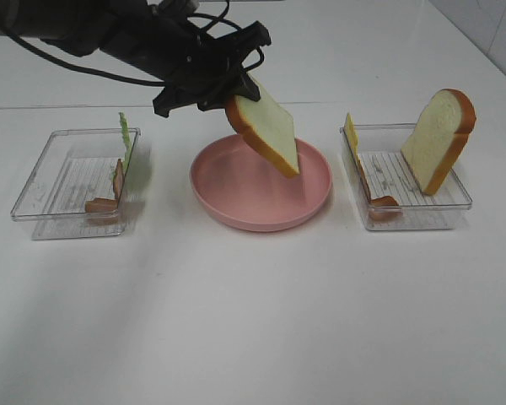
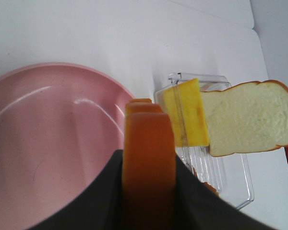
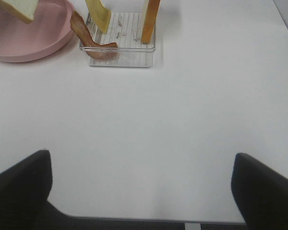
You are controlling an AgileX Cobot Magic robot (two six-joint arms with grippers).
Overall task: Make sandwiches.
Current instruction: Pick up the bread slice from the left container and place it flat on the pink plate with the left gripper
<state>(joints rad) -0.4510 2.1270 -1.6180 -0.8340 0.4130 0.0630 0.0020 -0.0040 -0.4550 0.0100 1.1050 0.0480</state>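
Above the round pink plastic plate point(image 1: 261, 221), the left gripper point(image 1: 234, 89) is clamped on a pale, orange-crusted toy bread slice point(image 1: 271, 131), not yet laid. The second bread slice point(image 1: 438, 139), yellow cheese point(image 1: 351, 133), green lettuce point(image 1: 126, 139) and bacon point(image 1: 379, 201) wait in clear plastic trays point(image 1: 409, 224); the right gripper point(image 3: 141, 191) gapes, empty.

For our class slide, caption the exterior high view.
Left gripper holds a bread slice tilted over the pink plate, between the left-hand tray and the right-hand tray.
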